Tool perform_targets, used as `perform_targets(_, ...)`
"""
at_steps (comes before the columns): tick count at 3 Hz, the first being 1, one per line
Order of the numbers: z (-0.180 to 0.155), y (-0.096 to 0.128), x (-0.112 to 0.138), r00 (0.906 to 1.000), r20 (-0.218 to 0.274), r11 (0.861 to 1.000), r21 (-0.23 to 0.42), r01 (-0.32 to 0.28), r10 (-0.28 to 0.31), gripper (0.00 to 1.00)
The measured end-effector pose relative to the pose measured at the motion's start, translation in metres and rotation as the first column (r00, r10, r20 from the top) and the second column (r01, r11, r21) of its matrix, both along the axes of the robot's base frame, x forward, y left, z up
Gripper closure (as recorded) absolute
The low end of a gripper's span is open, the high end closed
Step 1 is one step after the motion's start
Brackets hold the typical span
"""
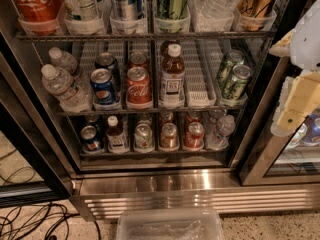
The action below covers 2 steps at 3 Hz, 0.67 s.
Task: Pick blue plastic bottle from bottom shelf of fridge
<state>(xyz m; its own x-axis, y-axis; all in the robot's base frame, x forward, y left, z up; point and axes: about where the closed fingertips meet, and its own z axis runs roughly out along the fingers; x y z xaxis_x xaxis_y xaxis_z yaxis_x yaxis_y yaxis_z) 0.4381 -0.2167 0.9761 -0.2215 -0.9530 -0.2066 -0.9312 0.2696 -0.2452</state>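
Approach step: the pincer (294, 109) hangs near the camera at right, outside the fridge (200, 184). It is fully open; it seems empty. Next it must drop leftward to the blue plastic bottle (116, 134), standing in the second lane of the bottom shelf (220, 153), with cans (143, 136) tight beside and a low rack overhead.

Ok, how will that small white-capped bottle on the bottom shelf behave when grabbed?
The bottle looks full of dark liquid, so probably heavy for its size. Tall and narrow, it may tip against neighbouring cans. The claw hangs far right, away from it.
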Motion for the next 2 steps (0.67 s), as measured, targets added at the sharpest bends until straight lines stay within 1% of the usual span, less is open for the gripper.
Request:
perform_targets(1, 0.000, 0.000, 0.000, 1.0000, 0.000, 1.000, 0.000, 0.000, 0.000, 0.00)
perform_targets(2, -0.030, 0.001, -0.004, 0.9999, -0.009, 0.999, 0.036, 0.011, -0.011, 0.00)
